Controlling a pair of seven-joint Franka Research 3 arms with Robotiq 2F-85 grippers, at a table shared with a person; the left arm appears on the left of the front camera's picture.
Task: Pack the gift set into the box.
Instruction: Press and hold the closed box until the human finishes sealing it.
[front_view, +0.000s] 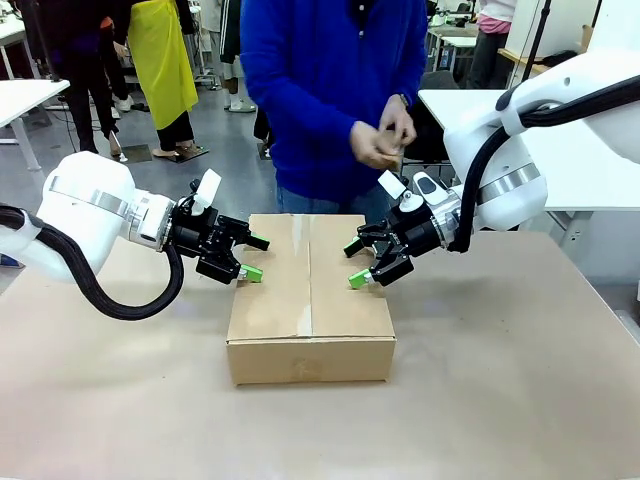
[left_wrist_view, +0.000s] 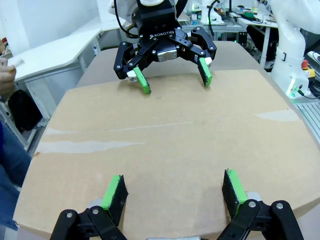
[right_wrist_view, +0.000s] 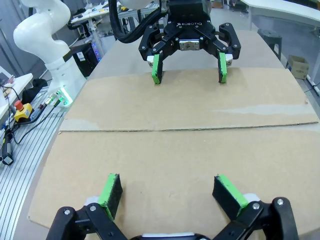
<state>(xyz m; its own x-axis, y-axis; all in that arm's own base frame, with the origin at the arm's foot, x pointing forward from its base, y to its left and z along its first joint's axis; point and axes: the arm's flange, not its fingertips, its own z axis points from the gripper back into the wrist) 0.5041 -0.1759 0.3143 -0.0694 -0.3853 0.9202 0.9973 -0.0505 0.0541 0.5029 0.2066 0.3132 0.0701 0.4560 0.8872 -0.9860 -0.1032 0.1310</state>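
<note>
The box (front_view: 310, 300) sits shut in the middle of the table, its flaps folded flat with a seam down the centre and some clear tape across the top. The gift set is hidden. My left gripper (front_view: 255, 257) hovers open at the box's left edge, and my right gripper (front_view: 354, 264) hovers open over its right half. In the left wrist view, the left gripper (left_wrist_view: 174, 182) spreads over the box top (left_wrist_view: 165, 145), facing the right gripper (left_wrist_view: 176, 82). The right wrist view has the right gripper (right_wrist_view: 167, 186) over the box (right_wrist_view: 185, 130), with the left gripper (right_wrist_view: 189, 76) opposite.
A person in a blue top stands at the far side of the table, both hands (front_view: 385, 140) held together at chest height around something small. White tables (front_view: 25, 100) stand behind. The brown tabletop (front_view: 520, 380) is bare around the box.
</note>
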